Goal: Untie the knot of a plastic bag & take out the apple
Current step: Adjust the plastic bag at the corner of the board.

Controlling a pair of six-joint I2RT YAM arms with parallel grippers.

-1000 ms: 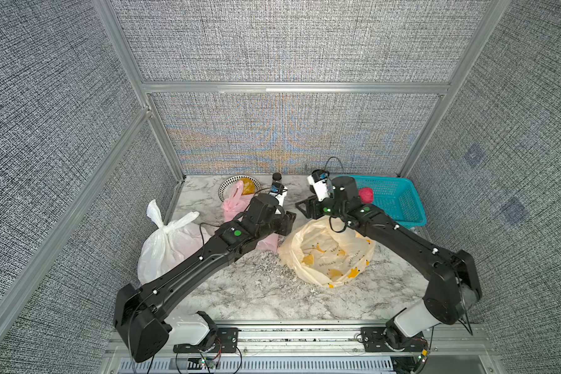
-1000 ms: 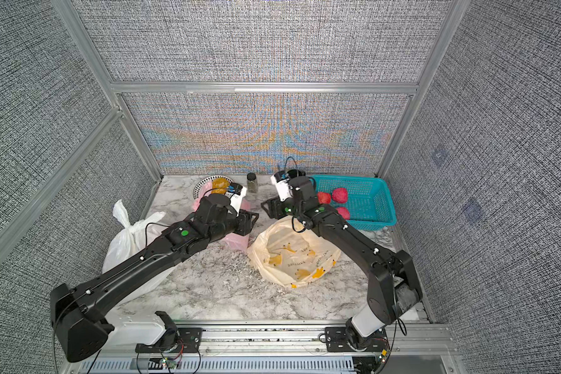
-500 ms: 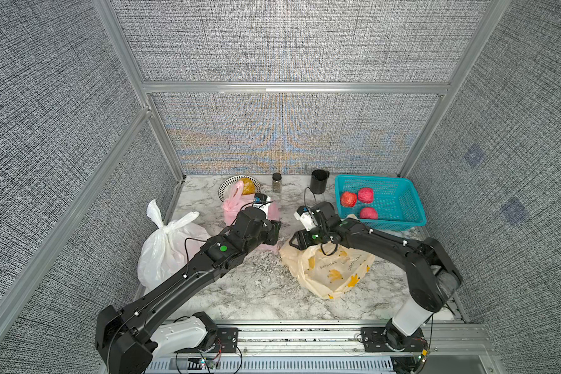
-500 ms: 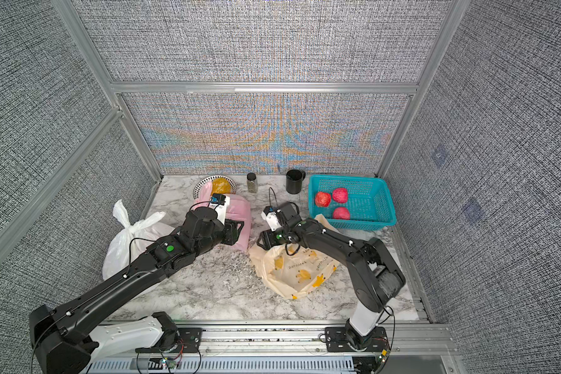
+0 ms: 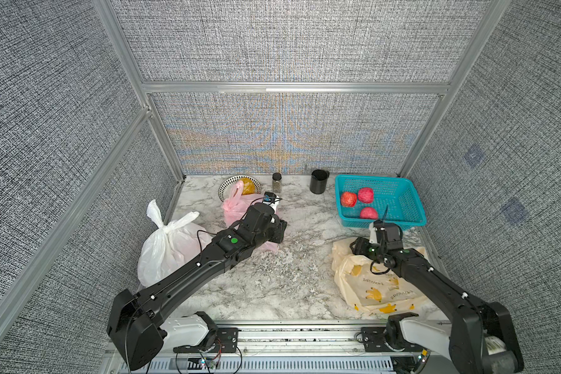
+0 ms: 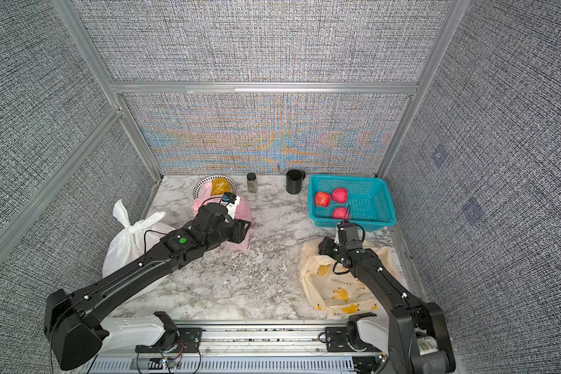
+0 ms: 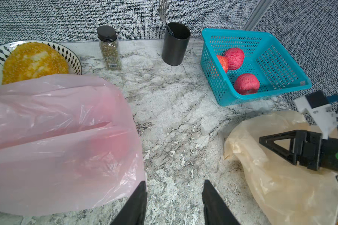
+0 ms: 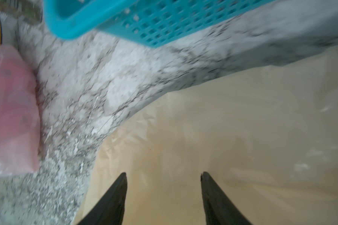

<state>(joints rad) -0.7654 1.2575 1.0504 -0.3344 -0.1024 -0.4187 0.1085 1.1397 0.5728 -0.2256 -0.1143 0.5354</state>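
Since the four-o'clock cream bag (image 5: 379, 291) looks emptied, right gripper (image 8: 163, 174) hovers spread above it, while left gripper (image 7: 174, 183), also spread, readies beside the eleven-o'clock pink bag (image 5: 234, 209).

My left arm (image 5: 188, 275) and right arm (image 5: 434, 288) are matte black, each with a green dot (image 5: 233, 240), thin cables (image 5: 203, 233) and a white base housing (image 5: 185, 328); my left claw (image 7: 174, 187) has tapering black fingers (image 7: 137, 204).

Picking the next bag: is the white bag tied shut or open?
Tied shut: the white bag is knotted on top, handle ends sticking up, in both top views.
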